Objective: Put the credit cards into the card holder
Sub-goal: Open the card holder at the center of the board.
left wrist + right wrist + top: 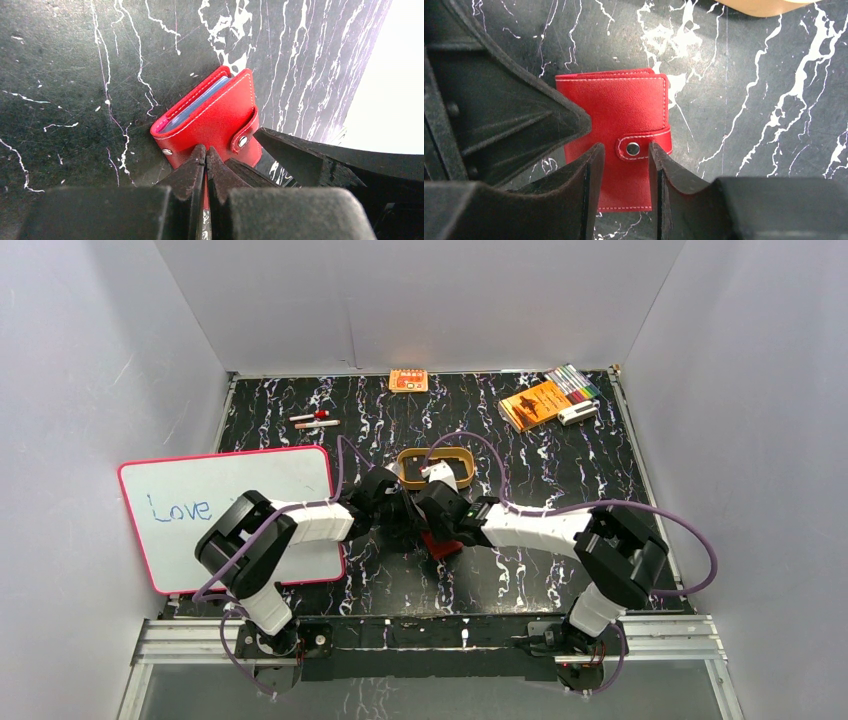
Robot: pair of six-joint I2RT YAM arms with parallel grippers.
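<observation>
Behind the two claws sits a tan tray (405, 478), with an orange packet (408, 380) at the far edge, an orange booklet (533, 405) and pens (575, 382) far right, and a whiteboard (240, 490) on the left reading "Love". The packet's print is too small to read. Both arms meet over the red holder (624, 100), hiding most of it from above. It lies folded on the table (560, 470), tab snapped, with pale blue cards (197, 102) edge-on inside. The left claw (205, 150) is pinched together, its tips against the holder's near edge beside the snap (632, 148). The right claw (625, 146) hangs partly spread, fingers either side of the snap.
</observation>
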